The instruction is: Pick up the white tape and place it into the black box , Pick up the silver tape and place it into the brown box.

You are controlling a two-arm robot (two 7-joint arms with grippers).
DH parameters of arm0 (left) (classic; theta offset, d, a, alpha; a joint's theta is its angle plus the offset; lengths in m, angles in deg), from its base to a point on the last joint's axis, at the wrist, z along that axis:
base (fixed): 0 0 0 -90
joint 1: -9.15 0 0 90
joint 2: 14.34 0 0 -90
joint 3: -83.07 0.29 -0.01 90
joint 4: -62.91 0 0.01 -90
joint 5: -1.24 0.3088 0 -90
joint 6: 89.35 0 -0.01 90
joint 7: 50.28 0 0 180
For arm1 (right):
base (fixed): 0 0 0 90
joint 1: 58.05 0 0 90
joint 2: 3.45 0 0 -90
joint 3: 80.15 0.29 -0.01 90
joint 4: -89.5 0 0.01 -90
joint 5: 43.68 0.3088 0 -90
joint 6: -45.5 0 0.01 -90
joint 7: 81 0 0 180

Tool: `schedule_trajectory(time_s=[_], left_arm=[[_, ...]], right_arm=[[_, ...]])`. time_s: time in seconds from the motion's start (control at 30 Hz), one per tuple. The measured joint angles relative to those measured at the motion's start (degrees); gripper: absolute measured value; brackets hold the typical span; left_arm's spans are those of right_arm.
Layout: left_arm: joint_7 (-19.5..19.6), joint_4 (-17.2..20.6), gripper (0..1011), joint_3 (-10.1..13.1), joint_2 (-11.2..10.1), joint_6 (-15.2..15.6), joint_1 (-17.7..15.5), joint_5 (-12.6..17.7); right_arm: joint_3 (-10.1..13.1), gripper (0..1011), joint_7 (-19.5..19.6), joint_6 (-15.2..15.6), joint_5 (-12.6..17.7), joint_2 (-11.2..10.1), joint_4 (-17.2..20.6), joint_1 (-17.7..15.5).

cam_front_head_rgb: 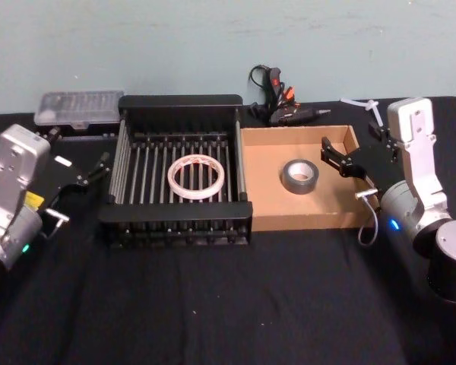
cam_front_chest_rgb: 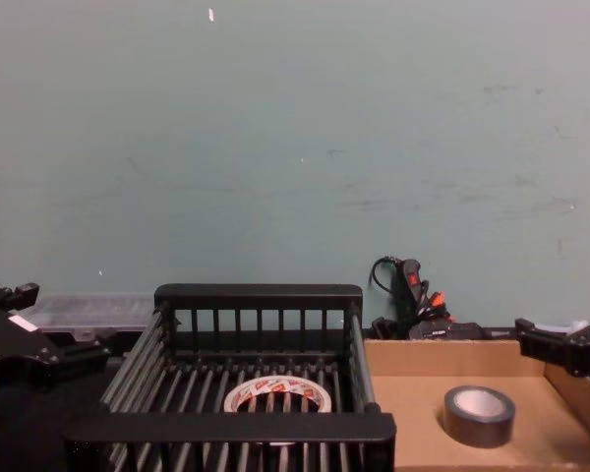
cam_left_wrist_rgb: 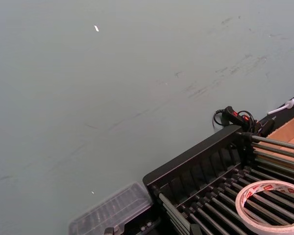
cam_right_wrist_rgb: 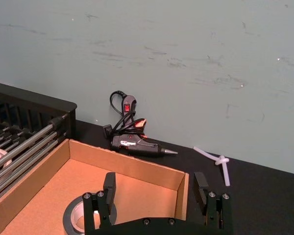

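A black cloth-covered tabletop (cam_front_head_rgb: 213, 304) stretched out nearest the robot, matte and plain. Just beyond it sat the black box (cam_front_head_rgb: 175, 211), a plastic crate with thick solid rims and thin bars for sides and floor, and right beside it, touching along one wall, the brown box (cam_front_head_rgb: 304, 222), shallow tan cardboard with low walls and a smooth flat floor. The white tape (cam_front_head_rgb: 196, 176) lay flat on the bars in the middle of the black box, a wide, thin ring with red-orange print round its inner core. The silver tape (cam_front_head_rgb: 299, 176) lay flat on the cardboard floor of the brown box, a smaller, thicker roll of dull grey with a whitish core. The left gripper (cam_front_head_rgb: 93, 172) hung just outside the black box's left wall, jaws parted and holding nothing. The right gripper (cam_front_head_rgb: 342, 159) hovered over the right part of the brown box, a little right of the silver tape, its two black jaws spread wide and empty. Farther back, a clear plastic case (cam_front_head_rgb: 80, 110) with a ribbed lid sat left of the crate's far rim, a black hot-glue gun (cam_front_head_rgb: 285, 106) with a coiled cord lay behind the brown box, and some white glue sticks (cam_front_head_rgb: 363, 106) lay crossed to its right, all near the pale green wall (cam_front_head_rgb: 228, 46).
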Motion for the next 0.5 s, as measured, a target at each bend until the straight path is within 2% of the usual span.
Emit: schedule_trajectory(time_s=[0.5], left_arm=[[0.0,0.0,1001,0.0,0.0,0.0,0.0,0.0]], right_arm=[[-0.1,1002,0.0,0.0,0.1,-0.1,0.0,0.1]])
